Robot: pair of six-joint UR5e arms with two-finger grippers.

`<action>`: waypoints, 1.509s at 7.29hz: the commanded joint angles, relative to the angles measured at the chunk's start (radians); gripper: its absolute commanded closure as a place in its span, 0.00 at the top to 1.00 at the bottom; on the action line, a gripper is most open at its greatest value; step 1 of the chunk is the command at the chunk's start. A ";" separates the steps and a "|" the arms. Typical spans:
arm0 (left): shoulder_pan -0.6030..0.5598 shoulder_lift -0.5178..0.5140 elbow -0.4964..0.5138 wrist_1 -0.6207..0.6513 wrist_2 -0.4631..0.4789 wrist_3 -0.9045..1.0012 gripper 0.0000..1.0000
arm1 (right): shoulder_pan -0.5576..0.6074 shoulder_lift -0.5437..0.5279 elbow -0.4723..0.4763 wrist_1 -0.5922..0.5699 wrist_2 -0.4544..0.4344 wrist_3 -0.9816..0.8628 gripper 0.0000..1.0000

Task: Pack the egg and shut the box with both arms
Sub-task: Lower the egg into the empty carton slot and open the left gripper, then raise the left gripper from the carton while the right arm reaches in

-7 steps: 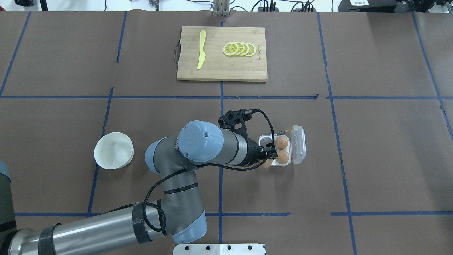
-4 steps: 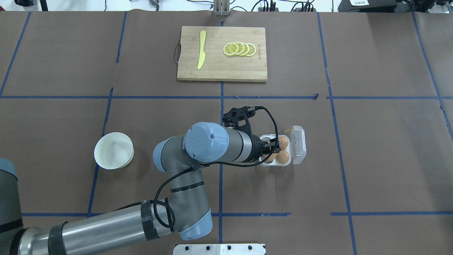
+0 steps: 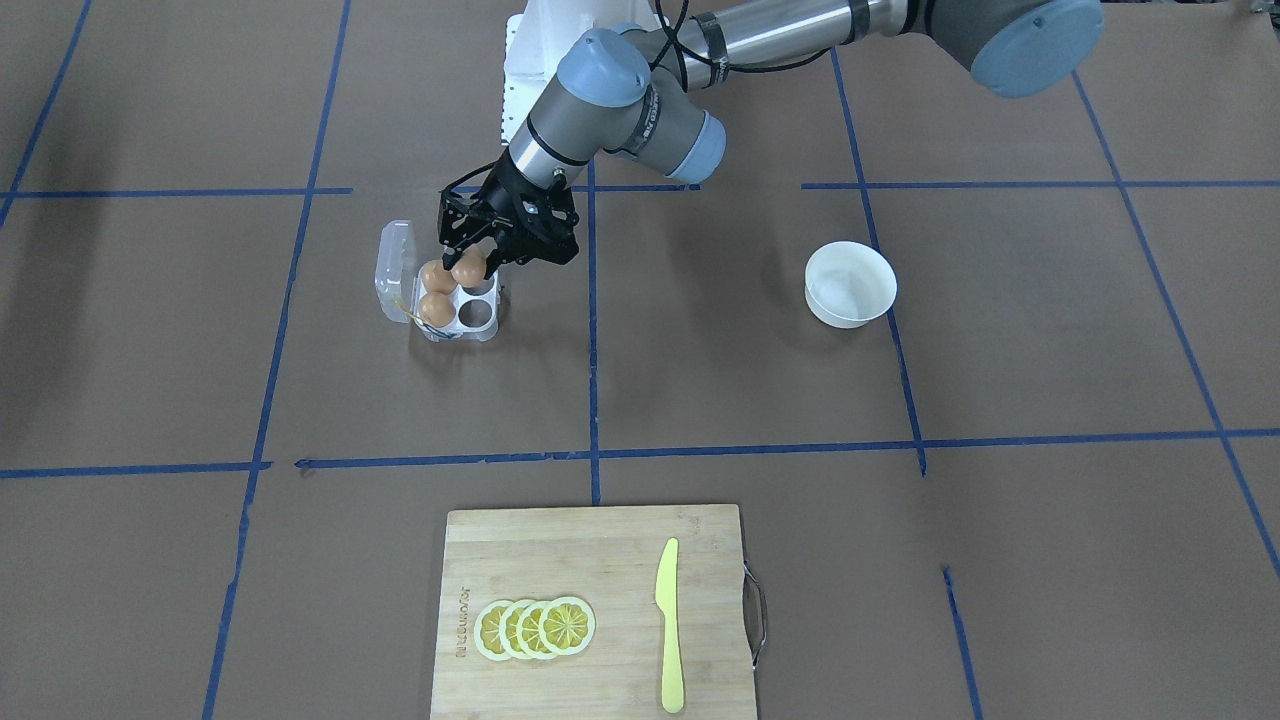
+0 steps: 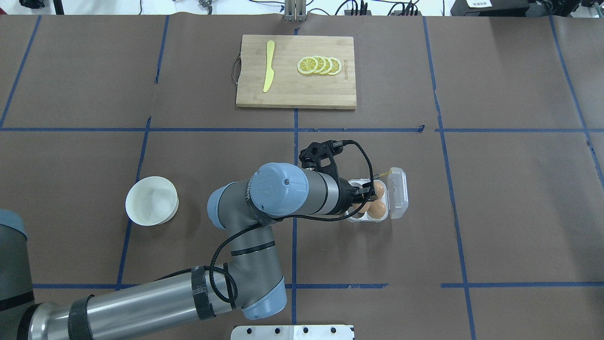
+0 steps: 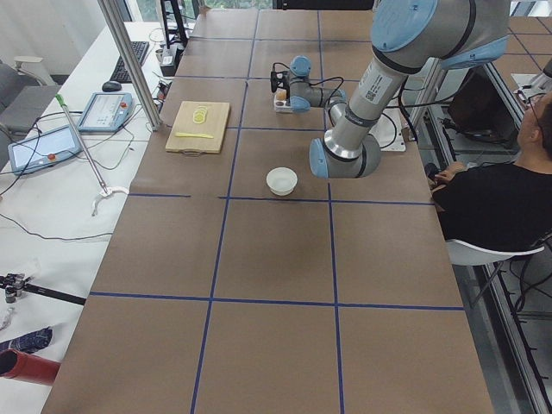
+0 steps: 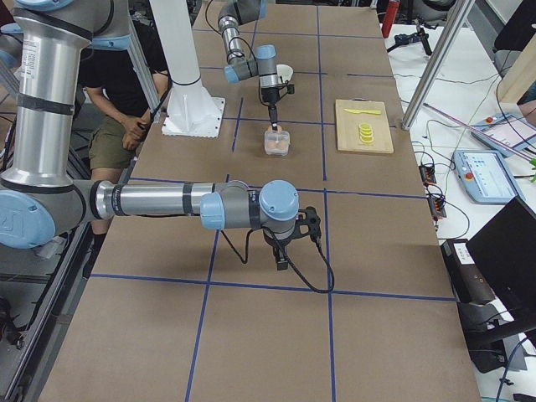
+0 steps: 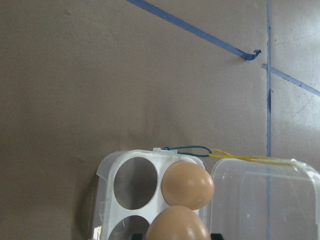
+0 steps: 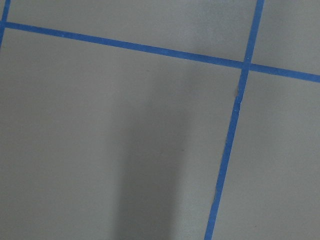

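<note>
The clear egg carton [image 3: 480, 316] lies open on the table, its lid [image 3: 395, 270] folded flat away to the side. Two orange-brown eggs [image 3: 436, 293] sit in the cells beside the lid. My left gripper [image 3: 468, 268] is shut on a third egg [image 3: 469, 266] and holds it just above the carton's empty cell nearest my base. In the left wrist view the held egg [image 7: 177, 226] is at the bottom edge, over the carton [image 7: 134, 182], with the yellow string [image 7: 245, 158] at the hinge. My right gripper [image 6: 289, 251] hangs over bare table far away; I cannot tell its state.
A white bowl [image 3: 850, 285] stands on my left side of the table. A wooden cutting board [image 3: 590, 560] with lemon slices [image 3: 535, 627] and a yellow knife [image 3: 668, 625] lies at the far edge. The white pedestal [image 6: 193, 109] stands behind.
My left gripper has carried the egg a little to the right and forward, over the carton. The carton and its two eggs have not moved.
</note>
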 commanded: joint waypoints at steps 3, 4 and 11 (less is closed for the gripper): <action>-0.001 0.000 0.008 0.001 0.000 0.002 0.91 | 0.000 0.000 -0.001 0.000 0.002 0.000 1.00; -0.001 0.000 0.007 0.003 0.000 0.003 0.91 | 0.000 0.000 0.001 0.000 0.002 0.000 1.00; -0.342 0.331 -0.358 0.345 -0.237 0.559 0.87 | -0.477 0.056 0.009 0.659 -0.175 1.003 1.00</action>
